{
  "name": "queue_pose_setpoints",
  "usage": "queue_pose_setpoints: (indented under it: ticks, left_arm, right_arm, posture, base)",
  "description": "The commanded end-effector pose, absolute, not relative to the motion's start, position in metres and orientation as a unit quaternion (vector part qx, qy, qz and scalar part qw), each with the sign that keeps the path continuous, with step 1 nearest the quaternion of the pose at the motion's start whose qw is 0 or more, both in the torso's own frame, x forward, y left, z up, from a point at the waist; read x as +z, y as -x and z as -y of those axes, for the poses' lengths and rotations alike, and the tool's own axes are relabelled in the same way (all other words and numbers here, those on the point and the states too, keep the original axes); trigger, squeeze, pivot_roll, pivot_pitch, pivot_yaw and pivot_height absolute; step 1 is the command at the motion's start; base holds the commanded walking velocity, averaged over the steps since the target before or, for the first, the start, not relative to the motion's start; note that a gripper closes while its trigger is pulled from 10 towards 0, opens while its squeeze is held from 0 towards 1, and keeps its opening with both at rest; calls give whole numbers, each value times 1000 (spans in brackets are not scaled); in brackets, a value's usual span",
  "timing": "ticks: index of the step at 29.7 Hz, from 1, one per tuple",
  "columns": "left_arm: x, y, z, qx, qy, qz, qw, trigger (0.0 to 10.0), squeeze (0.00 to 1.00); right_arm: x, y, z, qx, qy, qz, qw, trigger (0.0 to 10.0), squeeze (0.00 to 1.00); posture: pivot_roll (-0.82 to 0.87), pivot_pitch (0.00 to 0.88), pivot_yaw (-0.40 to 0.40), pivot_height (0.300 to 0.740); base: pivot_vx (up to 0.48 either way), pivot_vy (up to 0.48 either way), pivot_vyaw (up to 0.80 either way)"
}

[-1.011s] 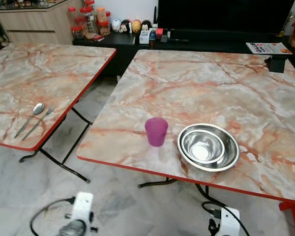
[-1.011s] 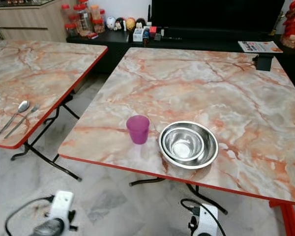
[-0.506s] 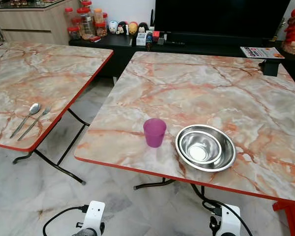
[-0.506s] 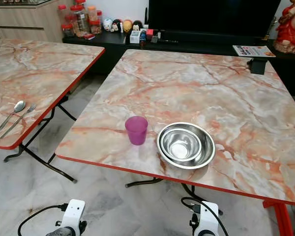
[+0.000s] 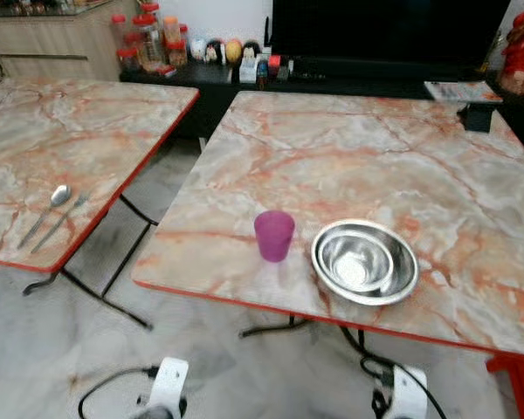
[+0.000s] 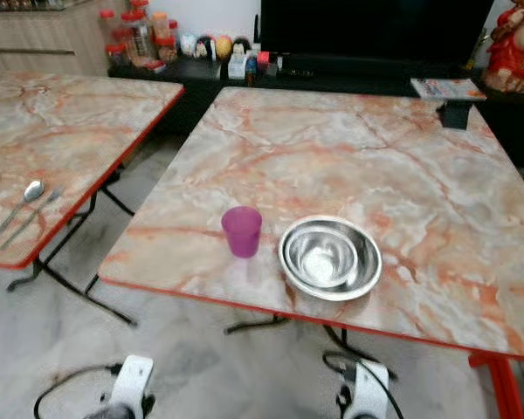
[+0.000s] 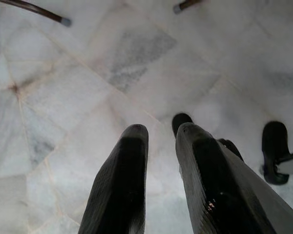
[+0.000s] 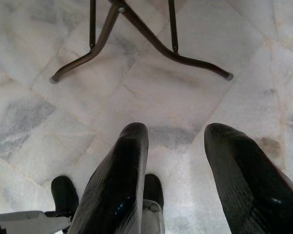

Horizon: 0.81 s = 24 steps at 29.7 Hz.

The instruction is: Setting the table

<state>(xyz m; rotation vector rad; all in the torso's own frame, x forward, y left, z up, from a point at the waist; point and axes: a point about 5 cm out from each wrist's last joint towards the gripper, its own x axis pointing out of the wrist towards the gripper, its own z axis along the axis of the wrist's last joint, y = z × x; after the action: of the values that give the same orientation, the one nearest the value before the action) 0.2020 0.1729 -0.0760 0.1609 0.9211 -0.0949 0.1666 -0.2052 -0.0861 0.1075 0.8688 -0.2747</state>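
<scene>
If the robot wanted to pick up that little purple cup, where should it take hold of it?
Probably around the side wall, about halfway up, coming in level from the table's near edge. The purple cup stands upright with its mouth open upward, and its sides taper only slightly, so two fingers can close across it. The steel bowls sit close on its right, so the left hand, approaching from the near-left, likely has more room.

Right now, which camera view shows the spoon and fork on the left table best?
The left eye view: the spoon and fork lie whole, side by side near the left table's red edge. The right eye view shows them about the same size, but close to its border. Both wrist views look down at floor tiles.
</scene>
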Motion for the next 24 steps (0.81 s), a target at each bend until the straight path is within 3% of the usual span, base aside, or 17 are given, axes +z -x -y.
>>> queue_pose_setpoints:
  ticks: [1,15,19,24]
  left_arm:
    - [-77,-200,-176,-45,-85,-451,887,10000,0]
    - [-76,-201,-178,-47,-95,-452,886,10000,0]
    - [-77,-199,-179,-48,-96,-454,885,10000,0]
    - [-78,-198,-179,-51,-100,-456,883,10000,0]
  right_arm:
    - [-86,-168,203,-135,-56,-417,897,10000,0]
    - [-87,-167,202,-136,-59,-421,895,10000,0]
    - [-87,-166,202,-135,-59,-424,894,10000,0]
    - [-87,-165,202,-136,-56,-421,895,10000,0]
  posture:
    - [-39,0,33,740]
    - [-44,0,42,740]
    - [-43,0,43,740]
    - [-49,0,46,740]
  base:
    - [0,341,0]
    - [0,376,0]
    - [0,390,-673]
    - [0,0,0]
